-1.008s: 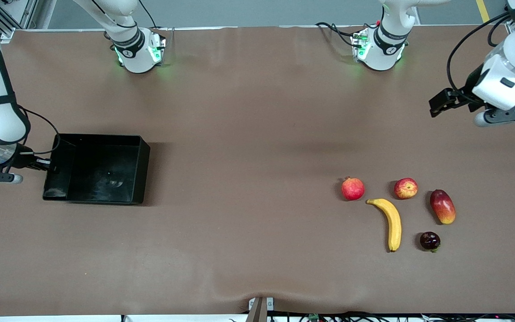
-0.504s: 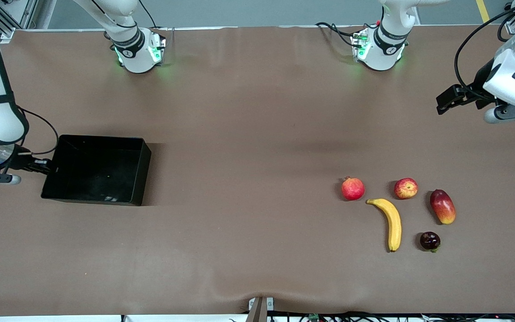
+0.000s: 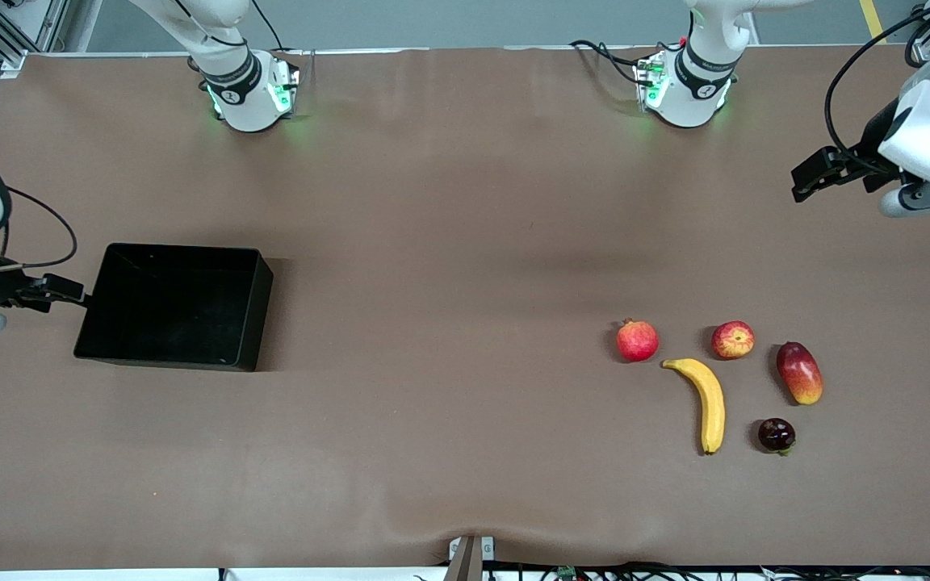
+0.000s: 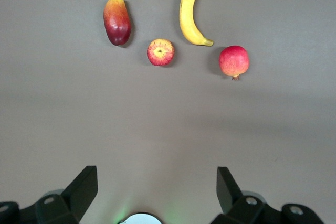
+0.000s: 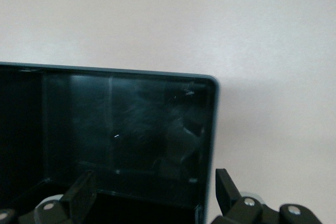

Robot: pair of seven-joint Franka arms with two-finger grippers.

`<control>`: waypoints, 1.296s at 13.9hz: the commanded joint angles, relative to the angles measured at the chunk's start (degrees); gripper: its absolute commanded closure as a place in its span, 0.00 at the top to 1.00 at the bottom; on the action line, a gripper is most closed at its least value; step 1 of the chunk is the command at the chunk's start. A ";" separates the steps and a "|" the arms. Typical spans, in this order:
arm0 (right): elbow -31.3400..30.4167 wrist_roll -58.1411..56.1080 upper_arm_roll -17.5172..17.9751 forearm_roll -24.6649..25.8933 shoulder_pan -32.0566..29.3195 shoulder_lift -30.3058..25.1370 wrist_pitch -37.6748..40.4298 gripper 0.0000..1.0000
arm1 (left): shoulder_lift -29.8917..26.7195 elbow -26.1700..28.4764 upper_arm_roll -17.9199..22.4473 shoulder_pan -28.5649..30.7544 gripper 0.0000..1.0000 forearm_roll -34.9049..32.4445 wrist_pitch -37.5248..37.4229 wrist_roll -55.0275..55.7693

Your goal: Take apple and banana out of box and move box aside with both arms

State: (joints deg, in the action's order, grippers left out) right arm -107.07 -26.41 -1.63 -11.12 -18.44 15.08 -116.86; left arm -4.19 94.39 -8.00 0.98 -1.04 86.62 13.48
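Note:
The black box (image 3: pixel 260 311) rests flat on the table toward the right arm's end; it also shows in the right wrist view (image 5: pixel 209 129). My right gripper (image 3: pixel 68 290) is open and empty just outside the box's end wall, its fingers wide apart in its wrist view (image 5: pixel 152 195). The banana (image 3: pixel 710 401) and the apple (image 3: pixel 733 340) lie toward the left arm's end, the banana nearer the front camera. Both show in the left wrist view, banana (image 4: pixel 190 11) and apple (image 4: pixel 160 52). My left gripper (image 3: pixel 806 179) is open and empty, high over bare table (image 4: pixel 156 182).
A round red pomegranate (image 3: pixel 637 340), a red-yellow mango (image 3: pixel 799 372) and a dark plum (image 3: pixel 777 435) lie around the banana and apple. The two arm bases stand along the table's back edge. Brown table lies bare between box and fruits.
The box, held tilted by my right gripper a second ago, now lies flat; that gripper let go and drew back from its wall. My left gripper drifted toward the table's end.

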 commanded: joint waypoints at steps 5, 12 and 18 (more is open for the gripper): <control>6.61 8.04 0.05 4.09 6.92 -6.72 9.89 1.00 | 0.59 -2.29 0.18 0.25 1.00 0.07 -1.63 -0.56; 6.70 21.31 0.40 9.01 12.73 -21.65 23.15 1.00 | 0.85 -2.37 -0.17 -0.01 1.00 0.16 -1.63 -0.64; 8.71 23.50 1.63 10.41 12.73 -25.45 28.52 1.00 | 0.85 -2.90 -0.08 0.34 1.00 0.16 -2.25 -0.82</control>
State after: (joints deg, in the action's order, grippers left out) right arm -99.11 -5.29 -1.05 -2.85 -5.82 -9.94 -89.94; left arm -3.82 93.21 -7.96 1.03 -1.04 85.90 13.48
